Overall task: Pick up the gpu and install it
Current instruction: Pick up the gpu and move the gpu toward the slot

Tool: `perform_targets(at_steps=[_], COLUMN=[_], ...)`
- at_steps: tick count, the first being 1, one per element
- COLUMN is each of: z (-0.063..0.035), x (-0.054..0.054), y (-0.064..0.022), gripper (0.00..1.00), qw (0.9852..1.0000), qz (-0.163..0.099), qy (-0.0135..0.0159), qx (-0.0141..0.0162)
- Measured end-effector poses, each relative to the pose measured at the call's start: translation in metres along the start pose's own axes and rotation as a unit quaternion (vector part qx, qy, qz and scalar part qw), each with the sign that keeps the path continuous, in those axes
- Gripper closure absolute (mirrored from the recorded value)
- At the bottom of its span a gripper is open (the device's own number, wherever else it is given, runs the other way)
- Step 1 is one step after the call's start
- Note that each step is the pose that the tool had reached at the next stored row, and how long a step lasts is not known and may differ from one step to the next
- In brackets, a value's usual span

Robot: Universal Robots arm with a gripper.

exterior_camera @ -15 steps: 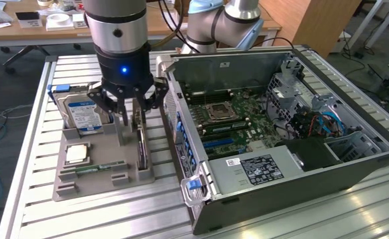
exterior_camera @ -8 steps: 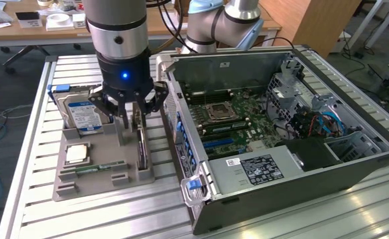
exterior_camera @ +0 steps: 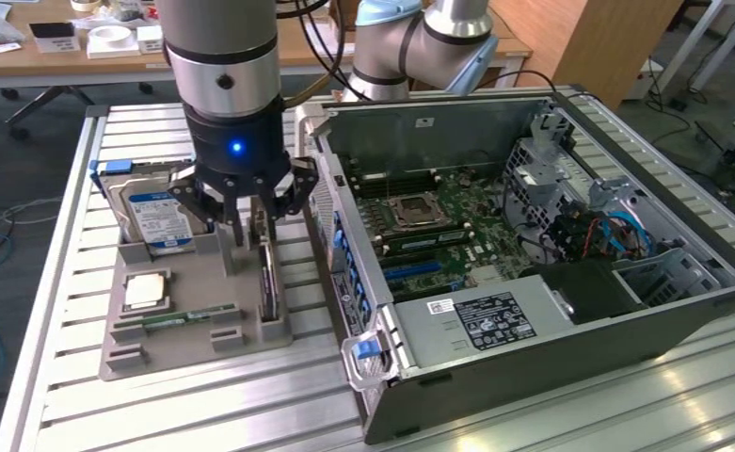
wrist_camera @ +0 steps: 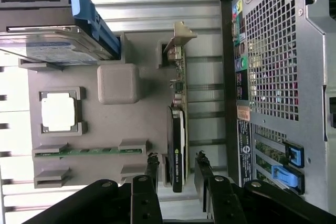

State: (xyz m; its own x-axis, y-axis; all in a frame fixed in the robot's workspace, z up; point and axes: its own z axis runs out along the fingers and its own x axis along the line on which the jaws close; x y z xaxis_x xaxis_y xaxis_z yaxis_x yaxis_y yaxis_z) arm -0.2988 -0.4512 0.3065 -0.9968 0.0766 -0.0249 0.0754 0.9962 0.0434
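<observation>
Because the thin, flat, black gpu (exterior_camera: pixel 269 282) stands on its long edge in a slot of the grey plastic holder tray (exterior_camera: pixel 153 356), its upper edge seems meant to be reached from straight above. In the exterior view the black two-fingered gripper (exterior_camera: pixel 251 226) hangs directly over that edge. The silver hard drive (exterior_camera: pixel 153 218) with its blue-white label leans in its own slot just beside, toward the exterior view's left. The dark open computer case (exterior_camera: pixel 568 363) lies on its side on the slatted metal table (exterior_camera: pixel 78 414), to the exterior view's right of the tray. Its green motherboard (exterior_camera: pixel 433 231) faces up, probably so that the card can be pressed in from above.

In the wrist view the gpu runs lengthwise away from the camera, its silvery metal end bracket (wrist_camera: pixel 178 36) at the far end. The gripper's black fingers (wrist_camera: pixel 152 167) straddle the near end of the card, one on each flat side. A narrow gap shows on both sides, so the claw is moderately open and grips nothing. The slim green RAM stick (wrist_camera: pixel 89 151) lies in a neighbouring slot.
</observation>
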Motion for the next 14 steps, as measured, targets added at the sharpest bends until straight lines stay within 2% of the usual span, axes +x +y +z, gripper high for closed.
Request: perform_targets(at_steps=[9,14], z=[0.0157,0.0179], x=[0.000,0.000], y=[-0.0007,-0.0007], gripper=[0.58,0.58], qw=[1.0000,1.0000], qz=[0.000,0.000], qy=[0.0000,0.0000], qx=[0.0000,0.0001])
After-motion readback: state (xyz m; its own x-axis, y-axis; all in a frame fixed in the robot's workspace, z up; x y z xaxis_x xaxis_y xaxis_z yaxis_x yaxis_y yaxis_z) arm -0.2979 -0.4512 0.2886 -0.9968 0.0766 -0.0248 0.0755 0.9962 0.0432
